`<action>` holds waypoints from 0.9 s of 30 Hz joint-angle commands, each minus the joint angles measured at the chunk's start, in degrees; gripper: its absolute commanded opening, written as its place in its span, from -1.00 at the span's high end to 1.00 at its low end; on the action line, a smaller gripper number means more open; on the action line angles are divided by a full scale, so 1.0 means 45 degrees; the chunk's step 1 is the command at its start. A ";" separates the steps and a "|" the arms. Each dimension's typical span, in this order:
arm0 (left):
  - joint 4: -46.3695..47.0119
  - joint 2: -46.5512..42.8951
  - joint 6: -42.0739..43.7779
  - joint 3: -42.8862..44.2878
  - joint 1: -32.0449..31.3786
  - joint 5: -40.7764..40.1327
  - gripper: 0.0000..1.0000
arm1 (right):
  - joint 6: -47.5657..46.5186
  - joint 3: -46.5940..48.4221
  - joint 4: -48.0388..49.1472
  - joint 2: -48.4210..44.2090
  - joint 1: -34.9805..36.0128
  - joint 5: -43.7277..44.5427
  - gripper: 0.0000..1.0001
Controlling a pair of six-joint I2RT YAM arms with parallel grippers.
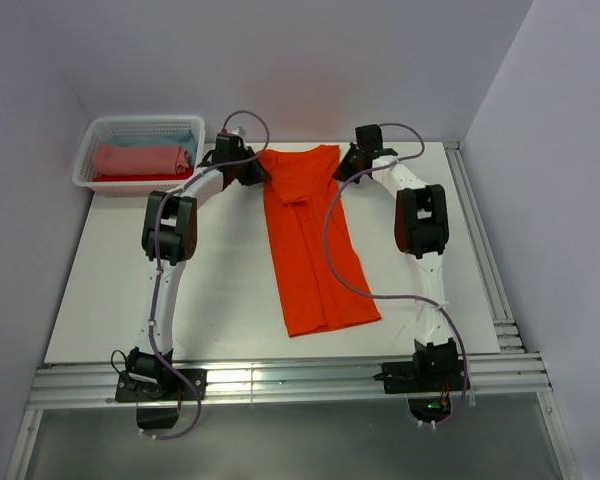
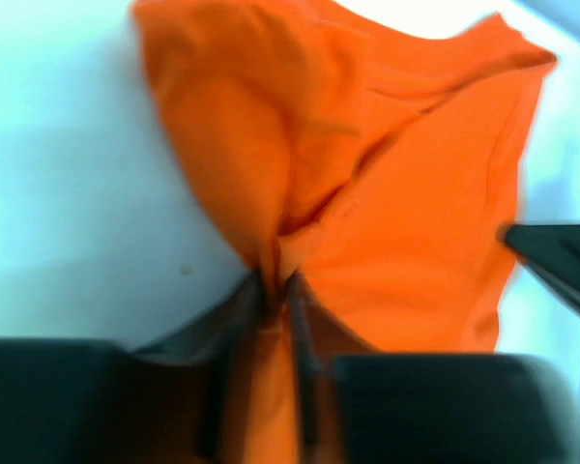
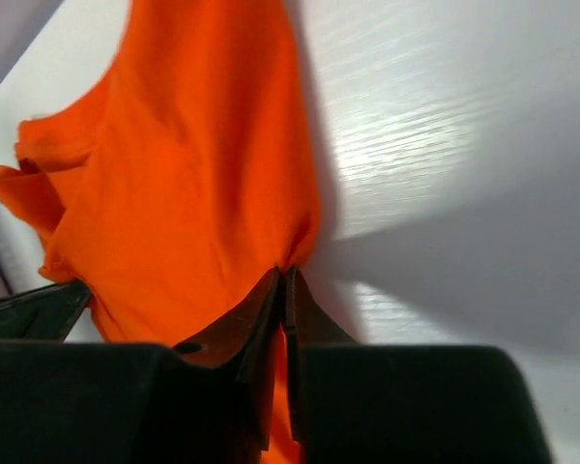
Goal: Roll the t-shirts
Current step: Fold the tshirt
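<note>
A bright orange t-shirt (image 1: 310, 240) lies folded into a long narrow strip down the middle of the white table, collar end at the far side. My left gripper (image 1: 258, 172) sits at the strip's far left corner. In the left wrist view its jaws (image 2: 278, 280) pinch a puckered fold of orange cloth (image 2: 406, 213). My right gripper (image 1: 345, 165) is at the far right corner. Its jaws (image 3: 284, 273) are pressed together on the cloth's edge (image 3: 184, 193). A salmon-pink roll (image 1: 140, 160), a light blue one (image 1: 177, 140) and a red one (image 1: 130, 178) lie in the basket.
The white lattice basket (image 1: 88, 150) stands at the far left corner of the table, just left of my left gripper. White walls close in at the back and on both sides. A metal rail (image 1: 280, 385) runs along the near edge by the arm bases.
</note>
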 commanded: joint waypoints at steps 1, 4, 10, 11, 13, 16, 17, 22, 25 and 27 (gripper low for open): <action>-0.0238 0.0377 0.0144 0.0939 0.0053 0.0968 0.45 | 0.0222 0.1090 -0.0680 0.0329 -0.0497 -0.0285 0.69; 0.0094 0.0085 0.0026 0.0608 0.0053 0.1281 0.06 | 0.0145 0.1151 -0.0662 0.0213 -0.0712 -0.0656 0.13; 0.1186 -0.2197 0.0162 -0.2489 0.0034 0.1536 -0.22 | -0.0694 -0.1245 -0.0177 -0.2063 -0.0850 -0.0871 0.00; 0.1285 -0.2607 0.0201 -0.3001 0.0034 0.1556 -0.22 | -0.0715 -0.2025 0.0097 -0.2710 -0.0831 -0.0852 0.01; 0.1577 -0.4032 0.0260 -0.4771 0.0034 0.1517 -0.24 | -0.0618 -0.4990 0.1365 -0.4889 -0.0811 -0.0503 0.01; 0.2375 -0.6141 -0.0051 -0.7582 -0.0025 0.0991 -0.25 | -0.0150 -0.9016 0.3047 -0.7645 -0.0772 0.0044 0.03; 0.2573 -0.6668 -0.0169 -0.8331 -0.0102 0.0700 -0.25 | 0.0025 -0.9721 0.3127 -0.8161 -0.0752 0.0240 0.04; 0.3278 -0.9873 -0.0716 -1.2606 -0.0902 -0.0161 -0.23 | 0.0164 -1.3006 0.1922 -1.0995 -0.0032 0.2149 0.07; 0.3317 -1.1260 -0.0931 -1.4506 -0.1936 -0.0767 -0.20 | 0.0027 -1.4081 0.0592 -1.2285 0.0711 0.3910 0.12; 0.3395 -1.2198 -0.1282 -1.5888 -0.2718 -0.1059 -0.18 | -0.0284 -1.4823 -0.0188 -1.2833 0.1081 0.4206 0.14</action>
